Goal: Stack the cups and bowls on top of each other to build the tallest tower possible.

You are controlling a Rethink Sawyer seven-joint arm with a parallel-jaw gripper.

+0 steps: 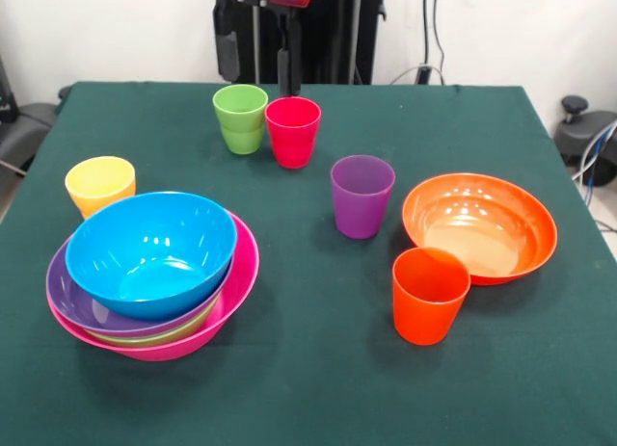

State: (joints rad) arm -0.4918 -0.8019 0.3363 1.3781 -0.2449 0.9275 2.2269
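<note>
A pile of nested bowls stands at the near left. The pink bowl (247, 269) is its base, holding the purple bowl (69, 294), a sliver of green bowl (159, 335) and the blue bowl (151, 253) tilted on top. The orange bowl (479, 226) sits alone at the right. Every cup stands upright on the cloth: yellow (99, 184) behind the pile, orange (429, 294) in front of the orange bowl, purple (362, 196) in the middle, and green (240, 118) beside red (292, 131) at the far side. My gripper (258, 68) hangs open just behind and above the green and red cups, holding nothing.
A dark green cloth (308, 388) covers the table. Its right edge runs close to the orange bowl. Cables (596, 147) and a black stand lie on the floor at the right, and a dark chair part (19, 118) shows at the left.
</note>
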